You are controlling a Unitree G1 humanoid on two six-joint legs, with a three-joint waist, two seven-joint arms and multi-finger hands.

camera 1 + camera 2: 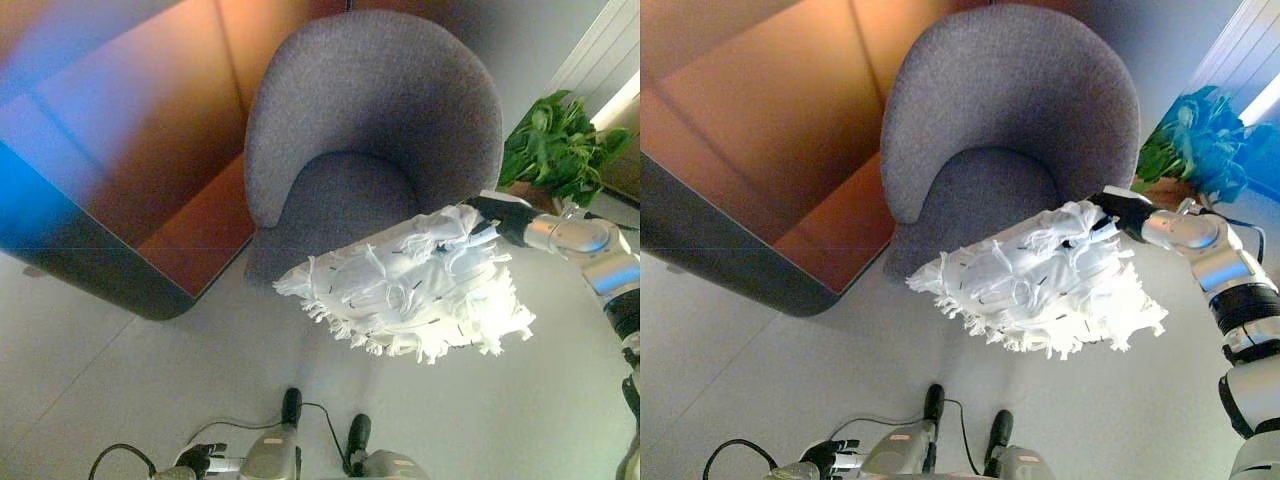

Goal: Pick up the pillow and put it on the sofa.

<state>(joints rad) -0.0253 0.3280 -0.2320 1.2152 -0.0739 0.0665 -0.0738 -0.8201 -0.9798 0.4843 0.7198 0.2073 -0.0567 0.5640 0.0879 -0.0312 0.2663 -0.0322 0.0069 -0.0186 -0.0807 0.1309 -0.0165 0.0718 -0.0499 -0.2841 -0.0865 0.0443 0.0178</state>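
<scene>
A white fringed pillow hangs in the air in front of the grey round-backed sofa chair, its upper right corner held by my right hand. The hand's dark fingers are curled on that corner, just right of the chair's seat. The pillow's left end overlaps the front edge of the seat in view; it is above the floor. My left hand shows low at the bottom left, idle, fingers spread and empty.
A dark curved wall panel with an orange-brown face stands left of the chair. A green potted plant stands at the right behind my right arm. Pale floor lies in front.
</scene>
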